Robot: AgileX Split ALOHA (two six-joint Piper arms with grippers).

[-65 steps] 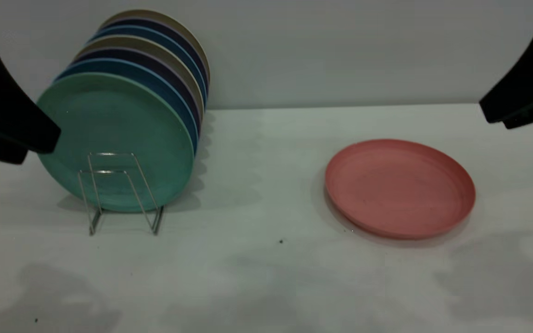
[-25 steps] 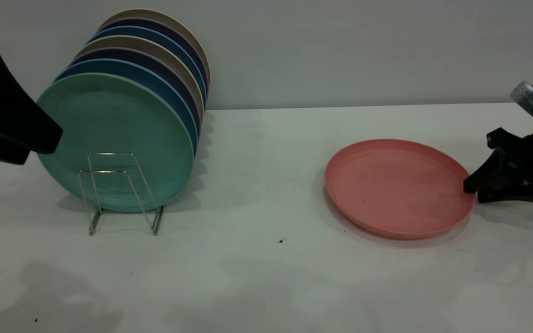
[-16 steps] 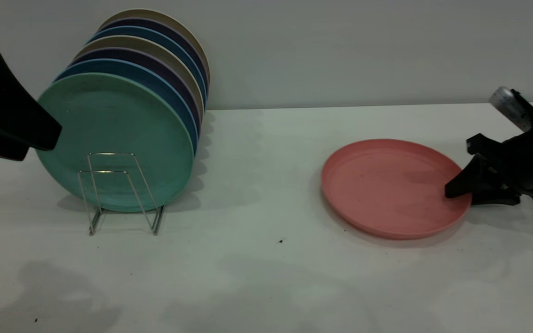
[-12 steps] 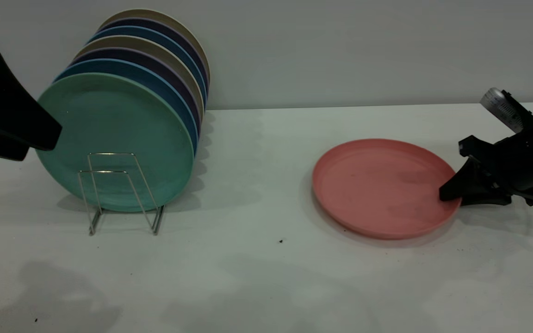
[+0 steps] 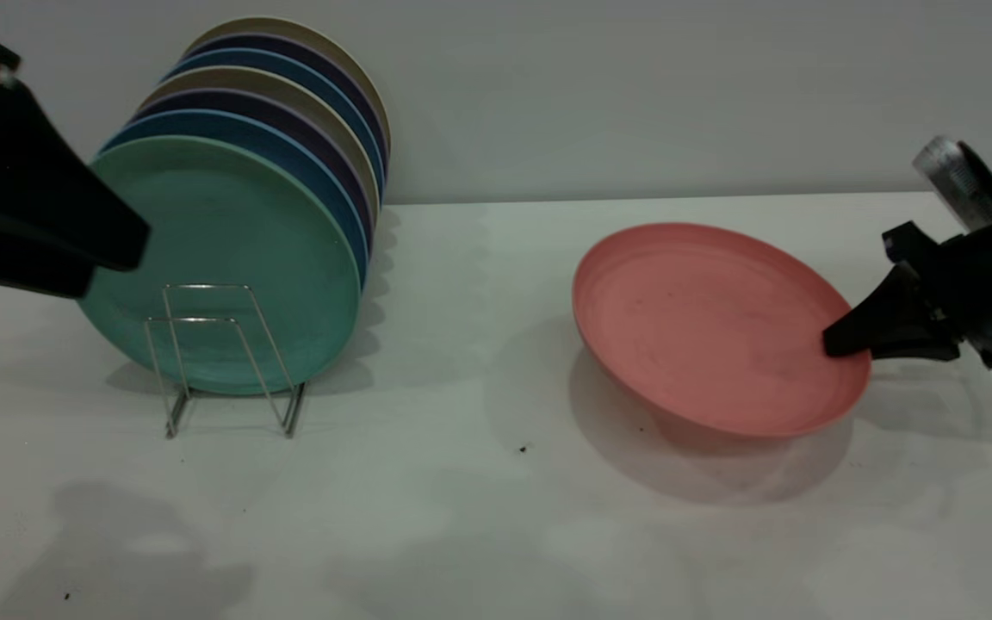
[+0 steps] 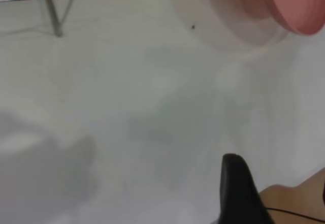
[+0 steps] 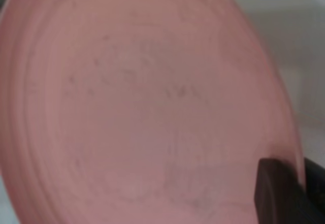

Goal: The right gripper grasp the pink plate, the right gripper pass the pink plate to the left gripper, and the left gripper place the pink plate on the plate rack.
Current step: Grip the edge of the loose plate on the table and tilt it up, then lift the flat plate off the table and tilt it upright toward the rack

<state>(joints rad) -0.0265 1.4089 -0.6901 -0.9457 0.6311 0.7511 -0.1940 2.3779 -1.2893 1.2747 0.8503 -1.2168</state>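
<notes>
**Pink plate pinched at its rim, lifted off the counter**

The pink plate (image 5: 716,331) hangs tilted just above the white counter (image 5: 479,482), right of centre, with its shadow spread beneath it. The right gripper (image 5: 840,343) holds it at the rim on the right-hand edge: one black finger lies over the inner face of the plate, and the fingers appear pressed onto the rim from both sides. The right wrist view shows the plate's face filling the frame with a dark fingertip (image 7: 277,191) on its edge.

The plate looks like light, stiff, matte plastic, unlikely to break, though a single-edge pinch may let it pivot or slip. The free far rim, toward the left, seems the sensible place for the other arm to take hold.

The left gripper (image 5: 113,250) hovers far left, in front of the green plate (image 5: 229,258) standing in the wire plate rack (image 5: 220,357); its fingers are partly open.
</notes>
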